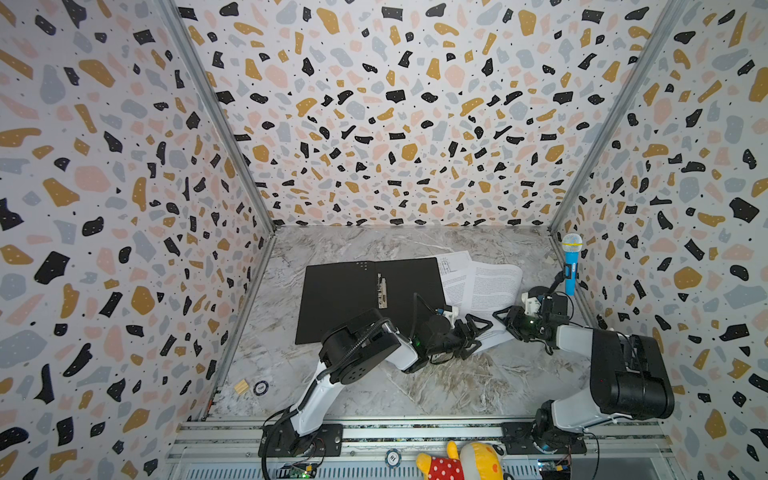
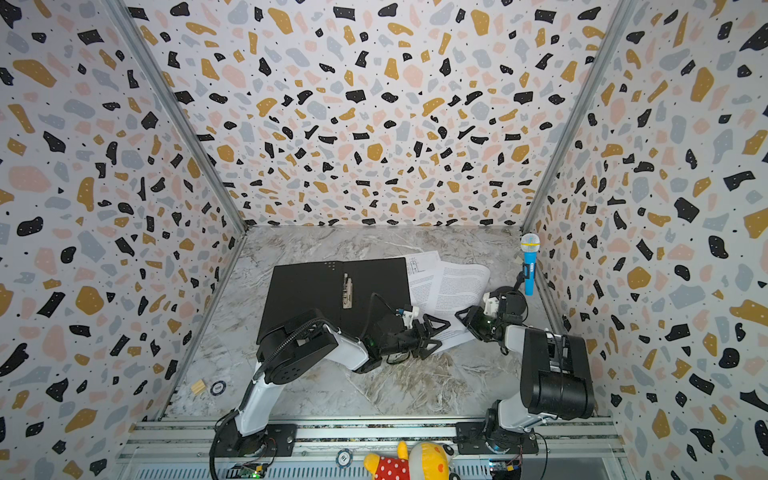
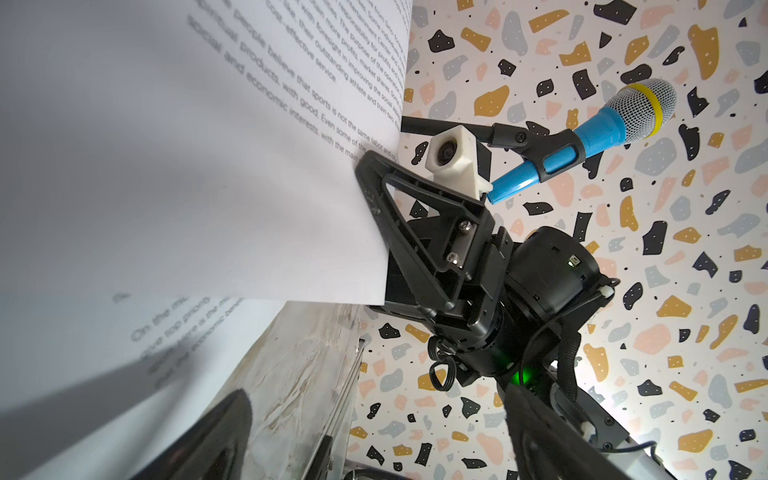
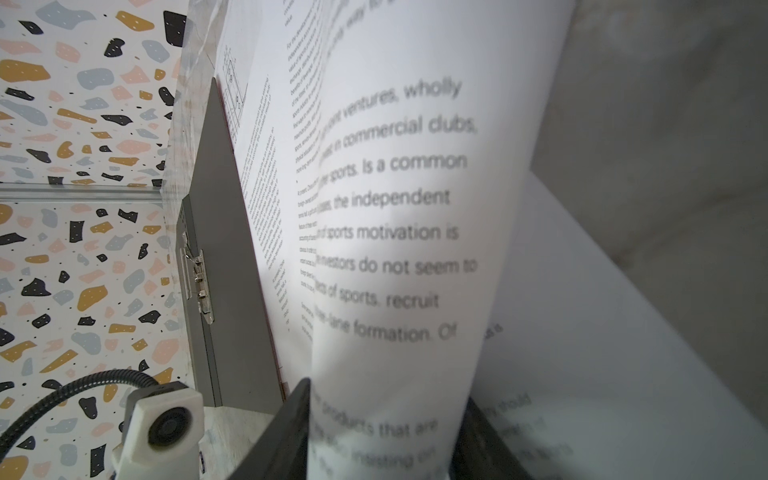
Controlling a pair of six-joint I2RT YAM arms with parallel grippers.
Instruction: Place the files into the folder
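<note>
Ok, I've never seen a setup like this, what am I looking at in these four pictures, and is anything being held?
Two robot arms stand at a marble table. Two pictures look down from overhead, side by side; the other two come from cameras on each arm's wrist. An open black folder lies flat, with loose white papers beside it. The right hand pinches one printed sheet, lifted and curled. The left hand is open next to that sheet's edge, holding nothing.
</note>
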